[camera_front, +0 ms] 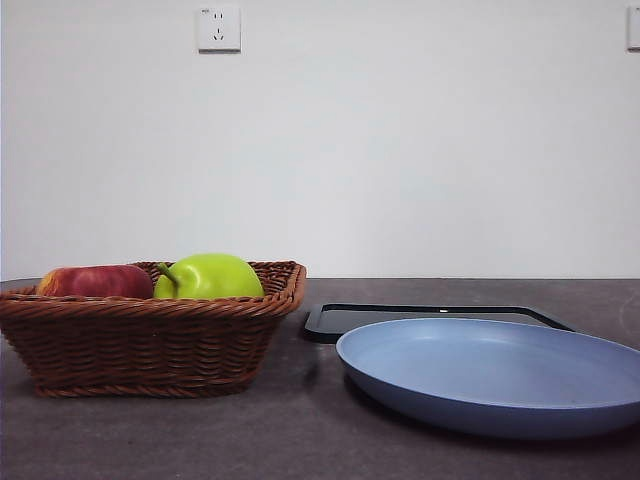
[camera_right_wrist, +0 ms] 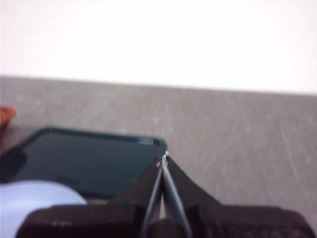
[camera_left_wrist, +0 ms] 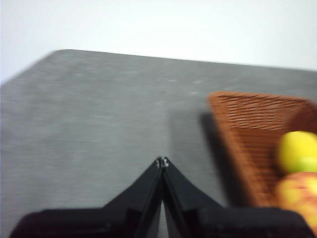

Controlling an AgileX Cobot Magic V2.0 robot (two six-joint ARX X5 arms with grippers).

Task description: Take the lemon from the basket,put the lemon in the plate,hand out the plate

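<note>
We have not begun: both tools are closed on nothing, tips pressed together, and neither shows in the front view. The left tool (camera_left_wrist: 162, 161) hangs over bare bench (camera_left_wrist: 99, 124) just beside the basket (camera_left_wrist: 247, 129); the right tool (camera_right_wrist: 164, 158) waits near the black tray (camera_right_wrist: 84, 158) and the plate (camera_right_wrist: 34, 198).

The lemon (camera_left_wrist: 296, 148) sits inside the basket against the red apple (camera_left_wrist: 297, 196); from the front, only that red apple and the green apple (camera_front: 210, 277) rise above the rim, hiding it.

We judge the left tool should open wide before descending, come down over the lemon clear of the wicker wall, and close across its narrow width without nudging either of the 2 apples.
</note>
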